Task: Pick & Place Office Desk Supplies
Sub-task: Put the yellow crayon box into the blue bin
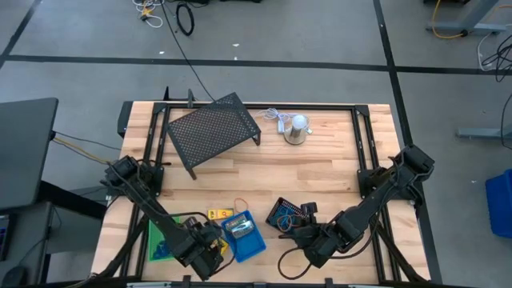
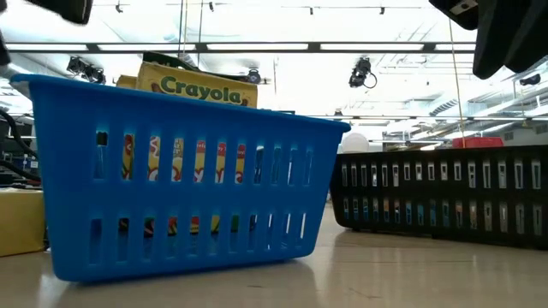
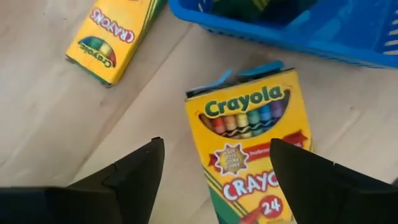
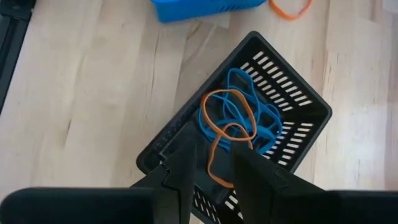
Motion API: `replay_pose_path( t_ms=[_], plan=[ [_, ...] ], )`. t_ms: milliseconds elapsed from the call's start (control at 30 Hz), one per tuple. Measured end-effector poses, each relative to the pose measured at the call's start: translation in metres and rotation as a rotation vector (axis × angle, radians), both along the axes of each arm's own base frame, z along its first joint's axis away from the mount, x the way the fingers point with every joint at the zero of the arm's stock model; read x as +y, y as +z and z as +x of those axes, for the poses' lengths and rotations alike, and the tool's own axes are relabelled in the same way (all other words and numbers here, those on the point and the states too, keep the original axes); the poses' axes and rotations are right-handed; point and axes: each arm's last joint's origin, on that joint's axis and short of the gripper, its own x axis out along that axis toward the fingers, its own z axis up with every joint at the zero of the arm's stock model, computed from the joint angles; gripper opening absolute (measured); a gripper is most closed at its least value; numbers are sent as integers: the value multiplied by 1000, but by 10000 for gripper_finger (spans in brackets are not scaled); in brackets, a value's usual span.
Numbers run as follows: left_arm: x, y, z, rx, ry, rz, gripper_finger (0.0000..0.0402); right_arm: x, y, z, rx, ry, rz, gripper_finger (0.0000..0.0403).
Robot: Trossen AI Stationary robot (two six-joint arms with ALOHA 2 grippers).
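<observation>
Nearest the table's front edge, the left pincer (image 3: 211,174) is hovering with its fingers spread wide over a Crayola crayon box (image 3: 252,146) lying flat on the table (image 1: 320,160), gripping nothing. Just beyond it, the blue tray (image 1: 244,236) is holding another crayon box (image 2: 199,85), and a third crayon box (image 3: 115,37) is lying beside it. The right pincer (image 4: 211,165) is sitting narrow over the black tray (image 4: 298,118), pinching nothing above an orange elastic loop (image 4: 227,134) and the blue loops (image 4: 249,118). Farther back are standing the black mesh rack (image 1: 212,128) and silver dome (image 1: 298,128).
</observation>
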Motion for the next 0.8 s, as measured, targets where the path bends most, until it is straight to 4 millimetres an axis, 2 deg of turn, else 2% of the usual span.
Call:
replay_pose_path(
  t_ms=[200,467,600,800],
  plan=[
    [8,-25,-1,13,46,-100,300,-1,0,0,6,7,-1,108],
    [11,-31,6,7,-31,-141,285,-2,0,1,8,9,-6,108],
    [15,-36,6,14,-37,-141,251,-4,0,3,10,7,-10,108],
    [19,-49,1,-15,-38,-177,157,-8,0,5,14,5,-17,108]
  ],
)
